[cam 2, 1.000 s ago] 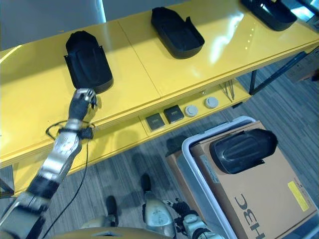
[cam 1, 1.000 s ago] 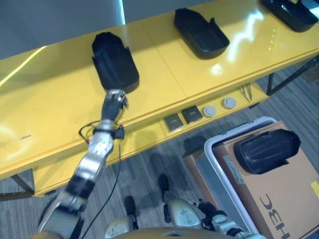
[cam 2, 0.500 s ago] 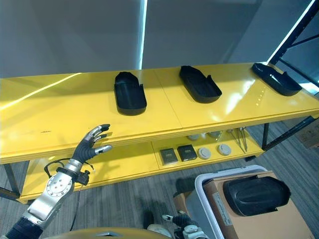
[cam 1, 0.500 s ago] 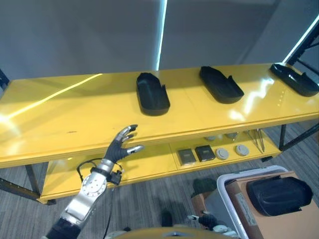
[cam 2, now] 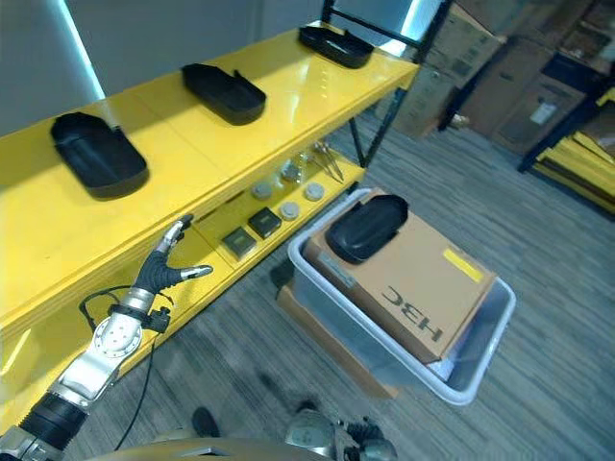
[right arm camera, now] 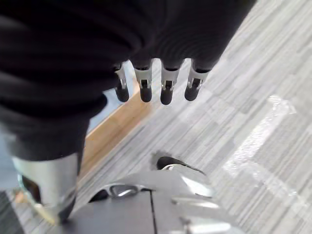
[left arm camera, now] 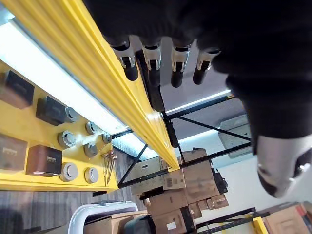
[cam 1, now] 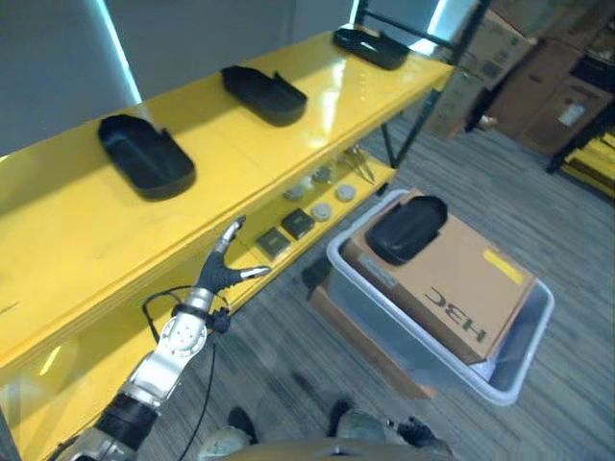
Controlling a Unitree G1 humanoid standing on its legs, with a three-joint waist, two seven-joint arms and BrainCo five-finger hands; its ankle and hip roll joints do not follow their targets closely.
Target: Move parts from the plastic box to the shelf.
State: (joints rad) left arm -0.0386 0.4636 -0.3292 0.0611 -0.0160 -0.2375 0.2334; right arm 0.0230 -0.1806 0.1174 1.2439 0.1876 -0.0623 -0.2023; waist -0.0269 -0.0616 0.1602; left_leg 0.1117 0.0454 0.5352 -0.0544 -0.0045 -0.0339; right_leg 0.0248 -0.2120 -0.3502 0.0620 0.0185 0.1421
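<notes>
Bare yellow stretches on the top shelf (cam 1: 67,240) between three black parts (cam 1: 146,154), well apart from each other. Lower shelf (cam 2: 207,259) crowded with small blocks and discs under the top board. Left hand (cam 1: 223,269) with fingers spread, just beside the shelf edge. Open carpet between shelf and plastic box (cam 2: 461,360); box taken up by a cardboard carton (cam 2: 423,279) with a black part (cam 2: 363,227) on top.

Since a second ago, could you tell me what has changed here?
The left hand has drawn back from the black part on the yellow shelf, open and empty. The camera swung right. Three parts stay on the shelf, one on the cardboard in the plastic box.
</notes>
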